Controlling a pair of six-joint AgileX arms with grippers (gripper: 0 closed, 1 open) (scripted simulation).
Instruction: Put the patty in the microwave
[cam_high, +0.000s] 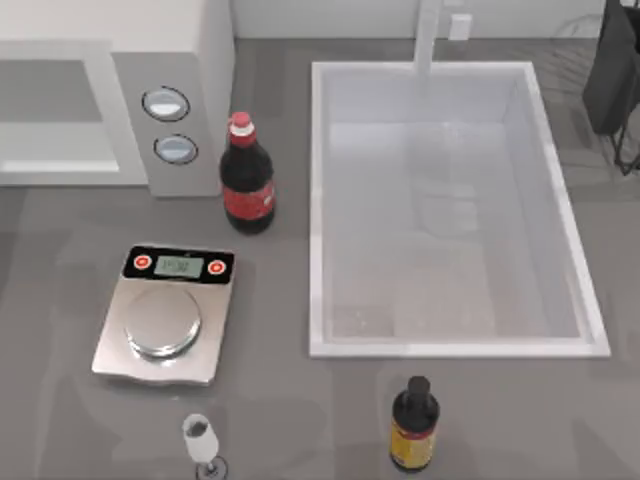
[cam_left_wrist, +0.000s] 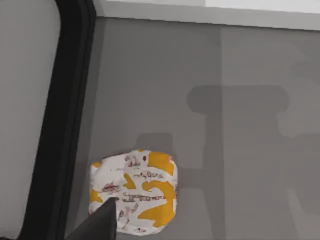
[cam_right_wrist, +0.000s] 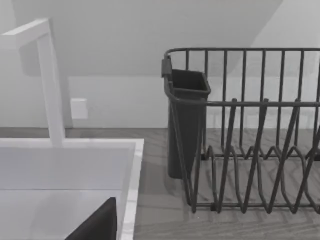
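Standing at the desk's far left corner, the microwave (cam_high: 110, 110) was seen from above with its pale grey cavity open toward the front and its grey side panel bearing two round silvery buttons (cam_high: 166, 104). Nothing could be made out inside the cavity from that view. Just beside the panel, a dark cola bottle (cam_high: 246, 180) with a red cap and red label stood upright. A steel kitchen scale (cam_high: 165, 318) with a round pan and a black display strip was set near the front left of the desk, and a small white-cupped glass (cam_high: 200, 440) stood at the front edge before it. A large white sink basin (cam_high: 322, 200) was sunk into the right half of the desk and held nothing; a white tap (cam_high: 428, 35) rose at its far rim. A yellow-labelled dark bottle (cam_high: 414, 425) stood near the front edge, before the basin.

The patty (cam_left_wrist: 134, 192), wrapped in white with orange patches, was shown in the left wrist view lying on a grey surface beside a black frame edge (cam_left_wrist: 62, 120). A dark finger tip of the left gripper (cam_left_wrist: 97, 225) was just beside it; whether that gripper was released or clenched could not be told.

In the right wrist view, a dark wire dish rack (cam_right_wrist: 250, 130) with a dark cutlery cup (cam_right_wrist: 186, 120) hung on its end was seen beside the basin's rim. The right gripper's (cam_right_wrist: 97, 225) state could not be told either.
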